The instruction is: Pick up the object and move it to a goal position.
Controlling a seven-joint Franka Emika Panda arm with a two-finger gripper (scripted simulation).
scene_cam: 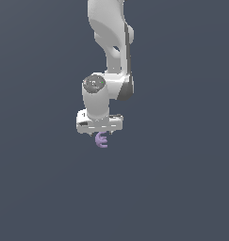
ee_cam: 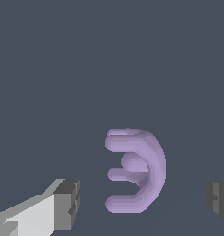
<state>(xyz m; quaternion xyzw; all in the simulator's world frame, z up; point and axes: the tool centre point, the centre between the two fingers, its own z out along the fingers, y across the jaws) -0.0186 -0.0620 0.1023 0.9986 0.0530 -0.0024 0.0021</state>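
The object [ee_cam: 140,169] is a pale purple rounded "E" with three prongs, lying on the dark grey ground. In the wrist view it sits between my two dark fingertips [ee_cam: 67,203], with a gap on each side. My gripper [ee_cam: 143,203] is open and nothing is held. In the exterior view the object [scene_cam: 102,140] shows just under the white hand, and the gripper [scene_cam: 102,134] is lowered right over it, its fingers mostly hidden by the hand.
The white arm [scene_cam: 111,42] rises from the hand to the top of the exterior view. Plain dark grey ground [scene_cam: 182,188] lies all around.
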